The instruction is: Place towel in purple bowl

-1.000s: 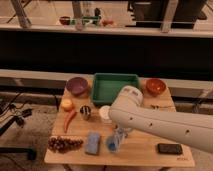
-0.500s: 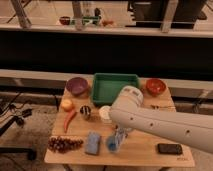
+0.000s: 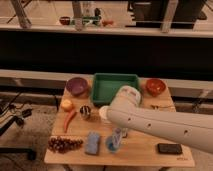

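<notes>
Tabletop [image 3: 142,150]: one purple bowl [image 3: 77,86], towel [image 3: 113,146] left of claw [image 3: 119,134]

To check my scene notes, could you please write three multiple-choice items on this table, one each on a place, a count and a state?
1. The purple bowl stands: A left of the green tray; B right of it; C inside it.
2. Bowls on the table: A one; B two; C four.
3. The gripper, low over the table's front, is: A shut; B wide open; C holding a cup.
Key: A, it is beside the tray's left wall; B, the purple one and the orange bowl; A, its fingers are closed.
</notes>
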Robot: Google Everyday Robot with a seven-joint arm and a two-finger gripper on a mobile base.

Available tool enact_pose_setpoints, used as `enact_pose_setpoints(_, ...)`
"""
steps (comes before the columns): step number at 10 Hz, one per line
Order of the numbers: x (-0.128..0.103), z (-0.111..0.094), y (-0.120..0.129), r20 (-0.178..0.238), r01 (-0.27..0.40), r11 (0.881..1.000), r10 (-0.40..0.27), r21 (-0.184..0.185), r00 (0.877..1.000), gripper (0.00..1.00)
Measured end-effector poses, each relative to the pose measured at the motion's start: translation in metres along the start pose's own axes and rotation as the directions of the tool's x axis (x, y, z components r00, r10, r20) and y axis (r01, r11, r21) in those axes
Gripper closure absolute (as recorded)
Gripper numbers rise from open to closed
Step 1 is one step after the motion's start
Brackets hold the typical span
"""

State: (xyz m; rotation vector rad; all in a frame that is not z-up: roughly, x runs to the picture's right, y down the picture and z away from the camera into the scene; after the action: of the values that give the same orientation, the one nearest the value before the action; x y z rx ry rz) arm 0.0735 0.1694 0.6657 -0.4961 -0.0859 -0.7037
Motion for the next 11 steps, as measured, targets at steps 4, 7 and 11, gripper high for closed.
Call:
enact_pose_setpoints(4,-0.05,-0.043,-0.111,-0.042,0.143,0.98,-0.138,0.137,0.99,1.0)
enact_pose_setpoints(7,-0.027,-0.051,-0.176,-0.083,0.199,0.963,-0.187,0.184,0.979,1.0)
enact_pose_setpoints(11,-0.004,-0.043,-0.249,-0.107,0.242,0.949,-0.225,0.201,0.969,1.0)
